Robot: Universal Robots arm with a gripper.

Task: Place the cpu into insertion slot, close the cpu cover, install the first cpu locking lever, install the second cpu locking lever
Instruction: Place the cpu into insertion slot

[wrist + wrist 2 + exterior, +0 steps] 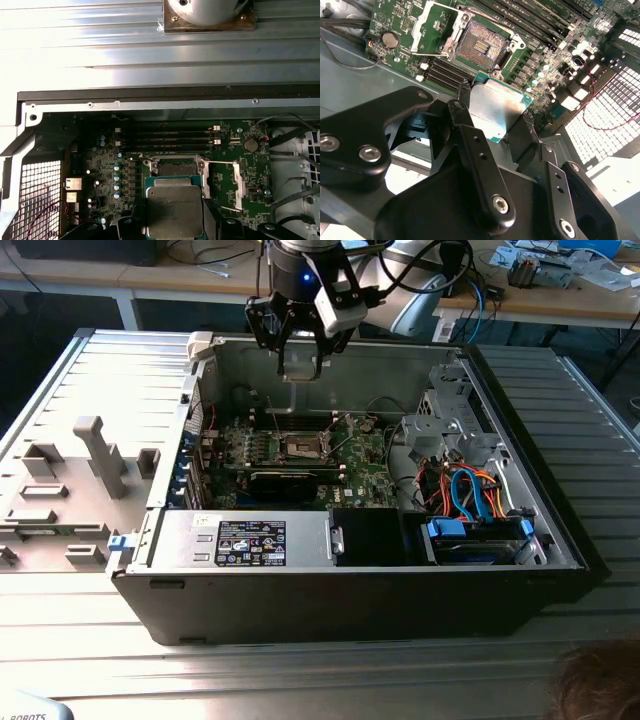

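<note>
- The gripper (496, 106) jaws clench the cpu (495, 114) by two opposite edges, holding it above the green motherboard (402, 17).
- Just beyond the chip, the insertion slot (481, 46) lies bare, not yet filled.
- Beside the slot, the cpu cover (420, 25) stands flipped open; seating, closing and latching all appear left to do.

Open air lies above the insertion slot (482, 46), its dark centre uncovered, with nothing between it and the cpu (492, 102) clamped in the gripper (496, 109). The cpu cover (434, 25) is swung back to one side, a thin lever wire (220, 162) jutting there. Memory slots (445, 74) crowd another side; in the exterior view a black card (290, 480) flanks the socket and the case wall (340, 365) rises behind.
</note>
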